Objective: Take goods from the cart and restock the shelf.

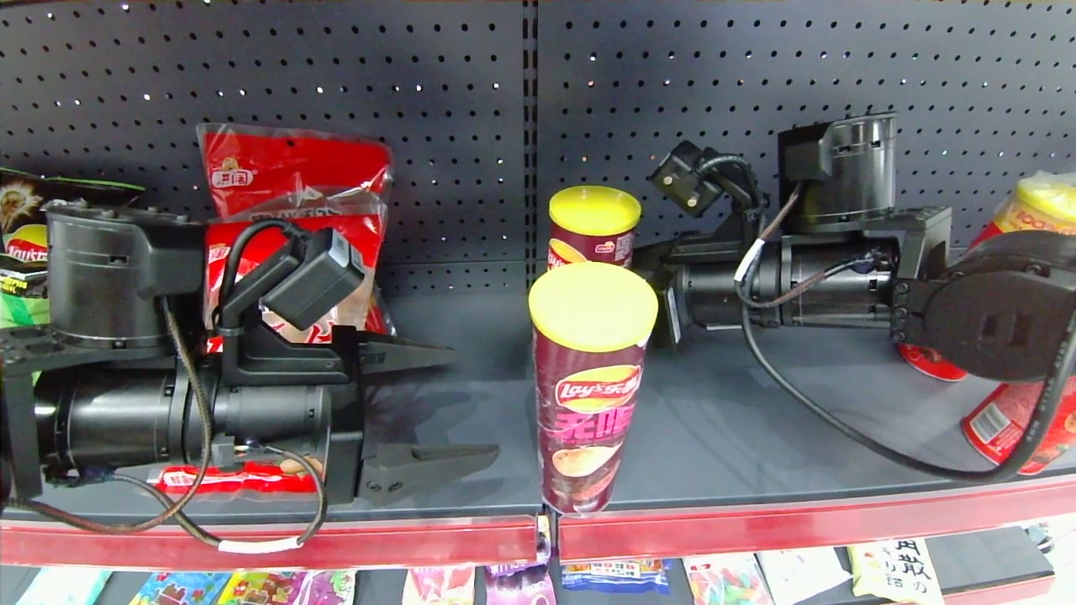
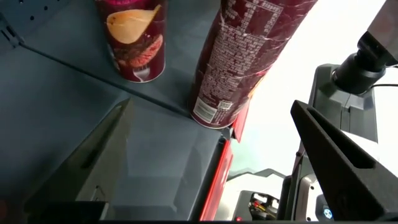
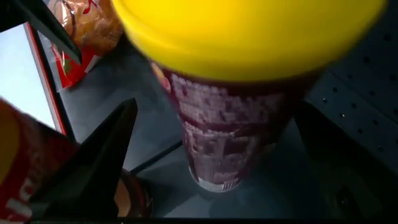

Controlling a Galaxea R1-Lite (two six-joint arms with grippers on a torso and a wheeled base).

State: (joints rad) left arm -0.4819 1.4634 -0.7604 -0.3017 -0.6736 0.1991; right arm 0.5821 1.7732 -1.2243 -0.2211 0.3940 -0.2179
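Pegboard (image 1: 336, 76) backed a grey shelf (image 1: 740, 420) with a red rail (image 1: 756, 521) along its front edge.

Landmark: the front can (image 1: 591, 395). It was purple with a yellow lid and stood upright at the shelf's front edge, right at the rail.

- Rear can (image 1: 593, 225): same kind, upright, directly behind the front can and close to the pegboard. We saw a gap between the two cans.
- Left gripper (image 1: 475, 405): to the left of the front can, level with its lower half. Its fingers were spread wide and pointed toward the can, with the tips short of it. We saw nothing between them. In the left wrist view both cans stood beyond the fingers (image 2: 336, 155).
- Right gripper (image 3: 221, 115): came in from the right, behind the front can. In the right wrist view its fingers (image 3: 93, 168) stood apart on either side of the rear can. We noted a gap between that finger and the can wall. We could not tell whether the far finger touched.
- Red bag (image 1: 294, 218): left of and behind the front can, leaning on the pegboard.
- Red cans (image 1: 1009, 420): well to the right of the front can, tilted and partly hidden by the right arm.
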